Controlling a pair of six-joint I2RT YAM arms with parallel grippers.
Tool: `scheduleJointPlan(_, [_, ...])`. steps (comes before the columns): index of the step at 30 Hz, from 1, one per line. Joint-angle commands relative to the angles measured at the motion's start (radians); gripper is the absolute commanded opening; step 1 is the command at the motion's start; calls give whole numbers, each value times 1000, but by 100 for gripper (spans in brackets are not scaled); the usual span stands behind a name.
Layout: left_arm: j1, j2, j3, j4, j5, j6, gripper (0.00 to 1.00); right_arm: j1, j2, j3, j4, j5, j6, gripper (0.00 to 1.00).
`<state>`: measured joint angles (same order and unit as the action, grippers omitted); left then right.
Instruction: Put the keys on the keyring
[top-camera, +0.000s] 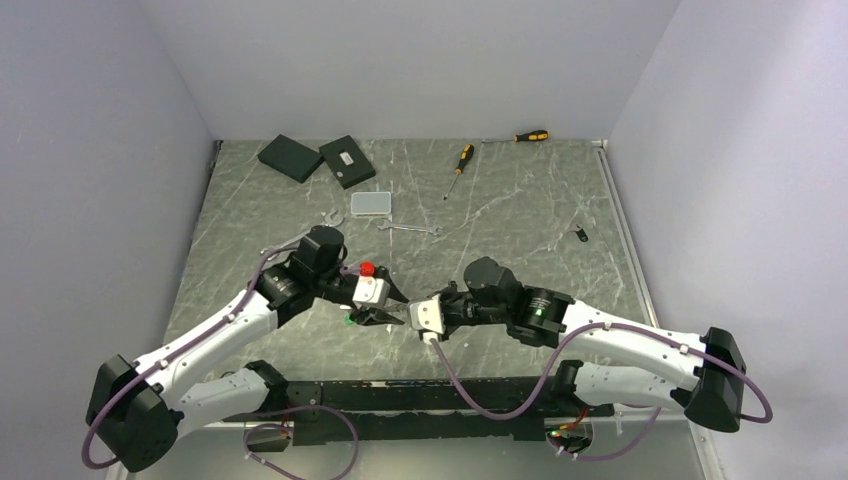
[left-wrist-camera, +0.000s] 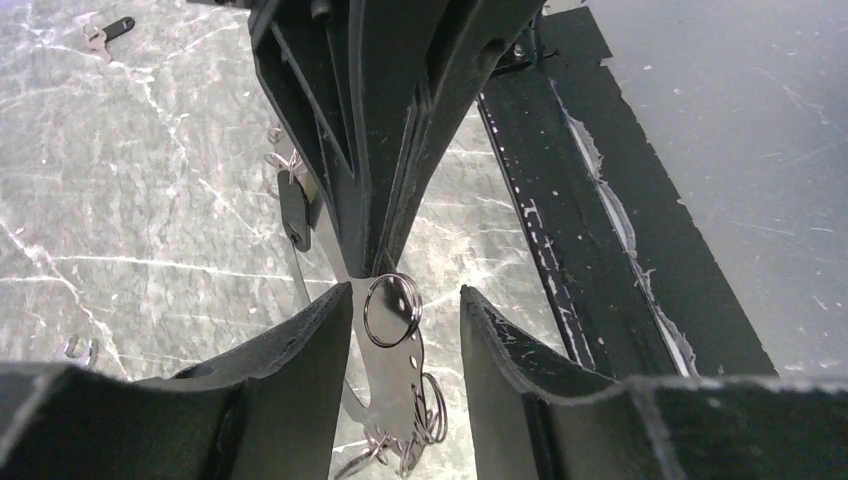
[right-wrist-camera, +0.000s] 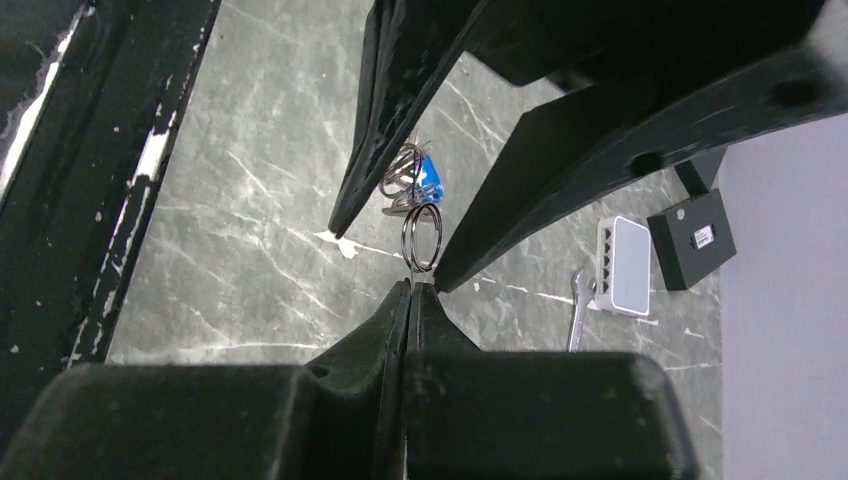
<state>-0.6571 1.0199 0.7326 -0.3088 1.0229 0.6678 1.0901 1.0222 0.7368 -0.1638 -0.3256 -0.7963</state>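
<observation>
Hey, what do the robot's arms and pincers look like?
The left arm and right arm have white links, black joints and purple cables. The left pincer and right pincer have black wedge-shaped fingers.

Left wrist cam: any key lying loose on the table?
Yes, a black-headed key lies by itself on the table at the top left of that view.

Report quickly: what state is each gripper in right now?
Left gripper: open, jaws apart around the split ring held by the right gripper.
Right gripper: shut on a small silver metal split ring.
</observation>
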Motion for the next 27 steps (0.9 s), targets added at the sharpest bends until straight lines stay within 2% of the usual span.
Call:
scheduleJointPlan(1, [-21, 7, -21, 161, -63, -59, 48, -1, 0, 72, 91, -25, 58, 0])
scheduleJointPlan(3, [-36, 9, -35, 187, -100, -53, 43, -3, 5, 86, 96, -52, 80, 0])
scheduleJointPlan(5, [-47, 3, -51, 237, -152, -61, 30, -9, 7, 101, 96, -88, 100, 0])
scheduleJointPlan(7, [-54, -9, -57, 250, -203, -45, 3, -16, 7, 110, 101, -119, 118, 0])
scheduleJointPlan(8, [-54, -17, -58, 258, -229, -47, 0, -20, 7, 114, 100, -135, 123, 0])
scheduleJointPlan(10, [-55, -39, -66, 277, -251, -64, 0, -33, 4, 117, 113, -140, 146, 3])
scheduleJointPlan(12, [-55, -59, -72, 300, -249, -98, 0, -47, -14, 105, 184, -52, 225, 41])
scheduleJointPlan(13, [-54, -69, -76, 325, -247, -112, 0, -56, -28, 97, 213, -11, 251, 53])
scheduleJointPlan(15, [-46, -99, -95, 385, -245, -167, 0, -87, -62, 82, 247, 32, 285, 93])
scheduleJointPlan(16, [-28, -114, -111, 444, -238, -219, 0, -110, -85, 75, 261, 38, 307, 99])
scheduleJointPlan(22, [161, -102, -217, 976, -117, -713, 0, -296, -278, -25, 391, -73, 490, 100])
scheduleJointPlan(27, [218, -58, -241, 1240, -40, -908, 0, -309, -359, -43, 306, -99, 495, 96])
